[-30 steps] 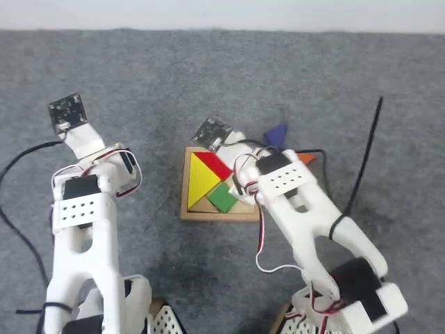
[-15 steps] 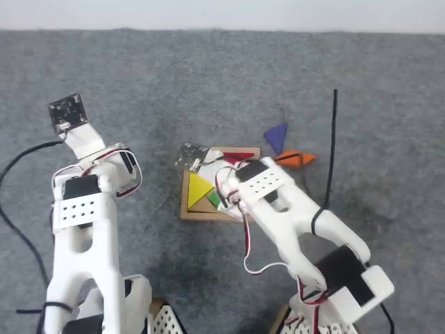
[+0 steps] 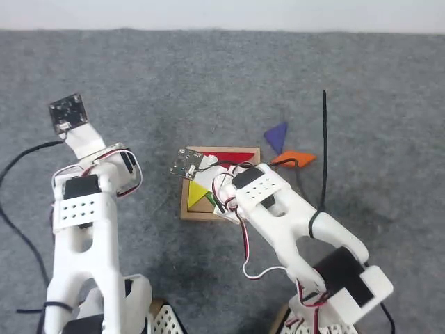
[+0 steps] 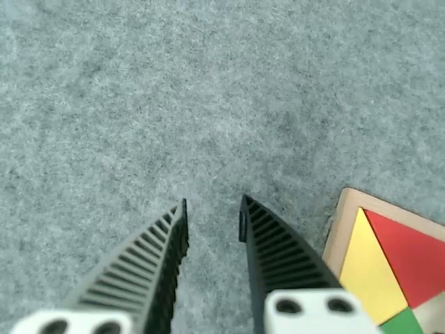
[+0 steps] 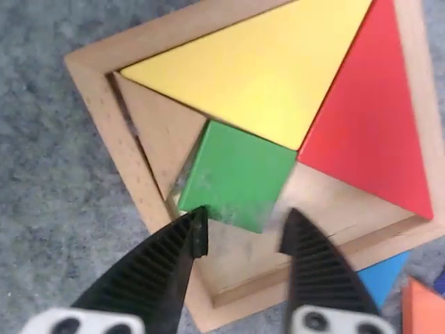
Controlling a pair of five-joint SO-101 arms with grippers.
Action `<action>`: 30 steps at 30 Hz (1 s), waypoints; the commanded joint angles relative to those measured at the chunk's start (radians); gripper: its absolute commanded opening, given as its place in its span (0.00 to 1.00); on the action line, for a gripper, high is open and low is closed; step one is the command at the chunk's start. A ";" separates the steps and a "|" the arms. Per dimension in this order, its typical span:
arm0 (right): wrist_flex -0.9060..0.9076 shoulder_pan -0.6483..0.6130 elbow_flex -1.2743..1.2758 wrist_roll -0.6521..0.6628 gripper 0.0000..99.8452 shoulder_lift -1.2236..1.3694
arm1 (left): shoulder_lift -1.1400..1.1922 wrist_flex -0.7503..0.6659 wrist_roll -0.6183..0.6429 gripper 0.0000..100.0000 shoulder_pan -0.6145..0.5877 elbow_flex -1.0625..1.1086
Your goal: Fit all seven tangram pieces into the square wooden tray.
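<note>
Right gripper (image 5: 246, 216) sits low over the tray (image 5: 128, 153), jaws parted and empty, tips straddling one edge of the green square (image 5: 240, 174). Green is inside the tray, one side against a shorter edge of yellow (image 5: 264, 62), a corner close to red (image 5: 368, 125). It looks skewed to the rim, so I judge it's not seated yet.

What I see going wrong from here:
- One tip is close to the rim's inner wall. If I descend or close as is, it could catch the rim and drag or tip the whole tray.
- Pinching green off-centre could twist it and shove yellow and red out of line. I assume both are only lying loose.
- Blue (image 5: 386, 273) lies just outside the rim, so a sliding tray would bump it.
- Orange (image 3: 295, 158) is at the tray's 2 o'clock with a black cable (image 3: 324, 139) just beside it. An arm swing could tug the cable and flick orange away.
- Purple (image 3: 277, 135), at 1 o'clock just beyond, could get knocked too.

Left gripper (image 4: 213, 209) hangs open, holding nothing, over carpet off the tray's 9 o'clock side, apart from all this.
</note>
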 commanded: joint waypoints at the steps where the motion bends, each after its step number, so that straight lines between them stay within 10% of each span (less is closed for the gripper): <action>1: -0.019 -0.012 0.002 0.012 0.06 -0.004 | -0.043 -0.025 0.008 0.13 -0.002 -0.007; 17: -0.008 -0.065 -0.003 0.012 0.06 -0.038 | -0.041 -0.025 0.008 0.13 -0.002 -0.007; 30: 0.107 0.259 -0.031 -0.075 0.06 -0.275 | -0.044 -0.025 0.008 0.13 -0.002 -0.007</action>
